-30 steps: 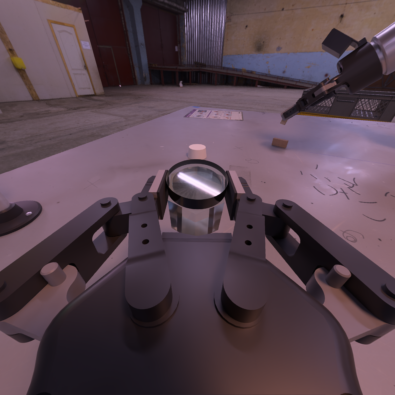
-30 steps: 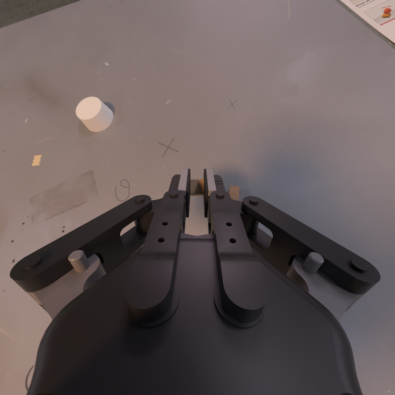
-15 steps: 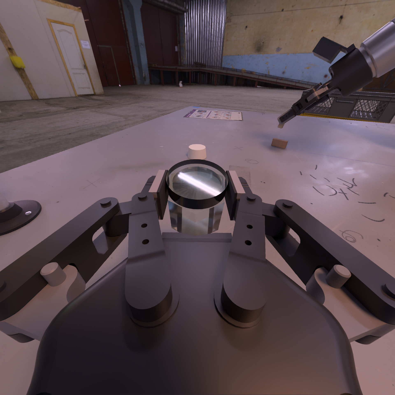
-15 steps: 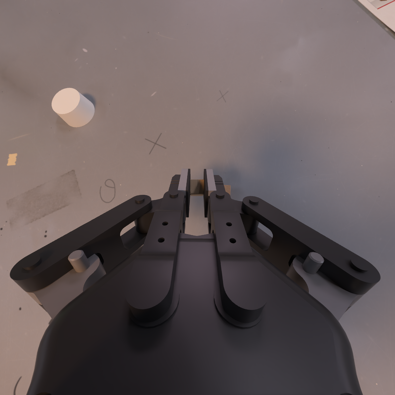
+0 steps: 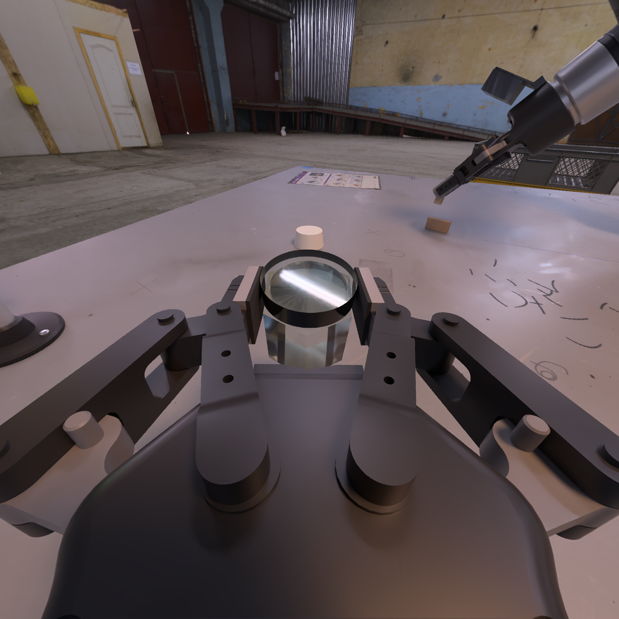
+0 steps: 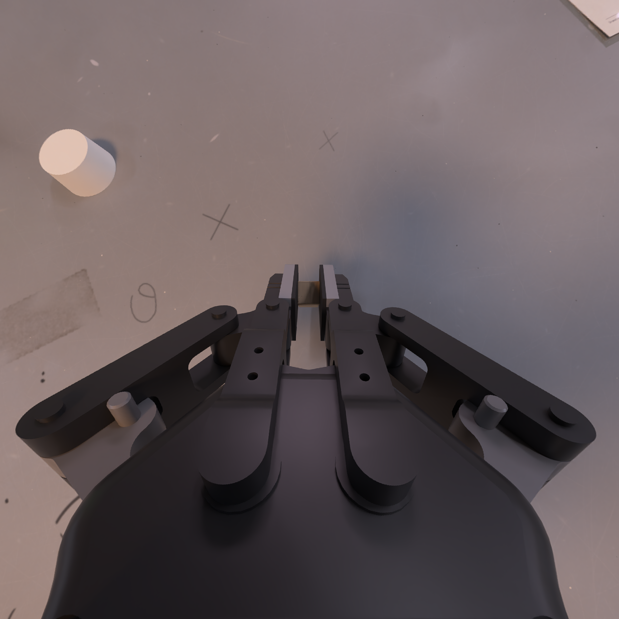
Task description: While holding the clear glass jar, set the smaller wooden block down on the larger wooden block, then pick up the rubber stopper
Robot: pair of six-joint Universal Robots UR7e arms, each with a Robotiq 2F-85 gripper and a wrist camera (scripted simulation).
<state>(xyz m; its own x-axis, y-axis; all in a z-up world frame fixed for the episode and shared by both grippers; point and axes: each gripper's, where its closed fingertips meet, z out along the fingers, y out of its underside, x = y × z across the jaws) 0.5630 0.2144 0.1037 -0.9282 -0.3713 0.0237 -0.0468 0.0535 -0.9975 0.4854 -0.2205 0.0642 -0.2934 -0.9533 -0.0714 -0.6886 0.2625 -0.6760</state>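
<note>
My left gripper (image 5: pixel 307 291) is shut on the clear glass jar (image 5: pixel 306 330), gripping it at its black rim just above the table. The white rubber stopper (image 5: pixel 309 237) stands just beyond the jar and shows at the left of the right wrist view (image 6: pixel 77 162). My right gripper (image 6: pixel 308 284) is shut on the smaller wooden block (image 6: pixel 308 290). In the left wrist view that gripper (image 5: pixel 441 192) hangs a little above the larger wooden block (image 5: pixel 437 224), which lies on the table. The right wrist view hides the larger block under the fingers.
A printed sheet (image 5: pixel 335 180) lies at the table's far edge, and its corner shows in the right wrist view (image 6: pixel 599 20). An arm base mount (image 5: pixel 23 335) sits at the left. Pen marks (image 5: pixel 536 298) cover the table on the right.
My right gripper has come down slightly with the smaller block and now covers the larger block in its own view. The left gripper and jar have not moved.
</note>
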